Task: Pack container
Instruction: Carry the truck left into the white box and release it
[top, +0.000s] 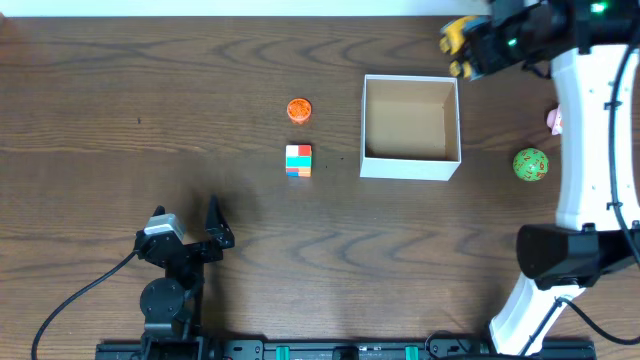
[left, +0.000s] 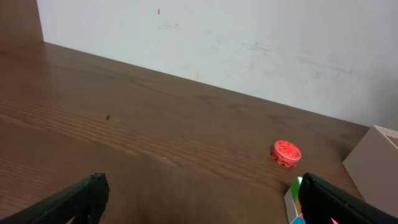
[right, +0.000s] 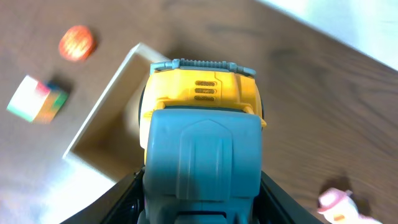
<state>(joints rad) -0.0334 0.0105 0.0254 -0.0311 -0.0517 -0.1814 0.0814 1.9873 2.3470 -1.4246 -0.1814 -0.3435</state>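
I count one container (top: 363, 125), sitting right of centre on the table (top: 150, 80), open side up, and five small toys. Two lie just to its left, an orange disc (top: 298, 109) and a multicoloured cube (top: 298, 160). Two lie to its right, a green ball (top: 530, 164) and a pink toy (top: 553, 120) half hidden by the arm. The fifth, a yellow toy vehicle (right: 199, 99), is in the air. My right gripper (top: 468, 50) is pinching that vehicle at the container's far right corner. From overhead I only catch scraps of yellow. The right wrist camera shows the vehicle's yellow and blue-grey body filling the space between the fingers, with the container's near wall, the disc and the cube below it to the left and the pink toy at lower right. My left gripper (top: 187, 222) hovers well above the table at the near left, well apart from everything, its jaws spread wide. Its wrist camera shows the disc, a sliver of the cube and one container corner (the ball never appears there).
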